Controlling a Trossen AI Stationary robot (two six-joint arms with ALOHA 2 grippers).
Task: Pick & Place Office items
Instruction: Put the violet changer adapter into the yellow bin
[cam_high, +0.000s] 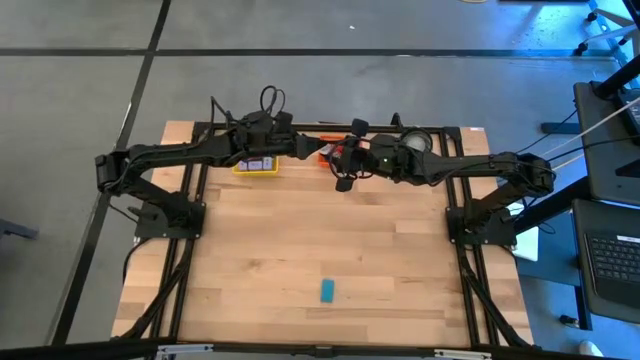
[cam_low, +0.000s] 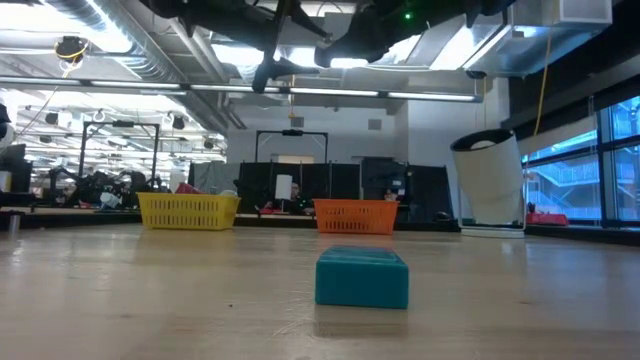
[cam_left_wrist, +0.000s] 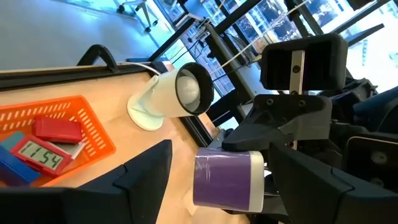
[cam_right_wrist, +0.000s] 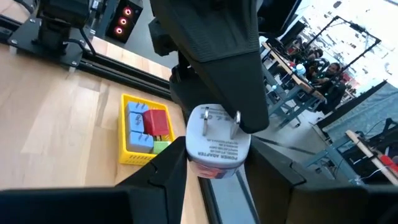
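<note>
Both grippers, left (cam_left_wrist: 217, 180) and right (cam_right_wrist: 214, 162), meet mid-air, only the right clasping one white-and-purple power adapter (cam_right_wrist: 216, 144)

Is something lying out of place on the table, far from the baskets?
Yes: one teal block lies alone near the table's front edge, far from the yellow basket and orange basket at the back. Nothing looks spilled or damaged.

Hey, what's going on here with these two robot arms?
Both arms meet above the table's far edge, over the yellow tray and orange tray. A white power adapter hangs in the air between the left gripper and the right gripper, like a hand-over; the right one grips it. A teal block lies alone near the front edge.
</note>
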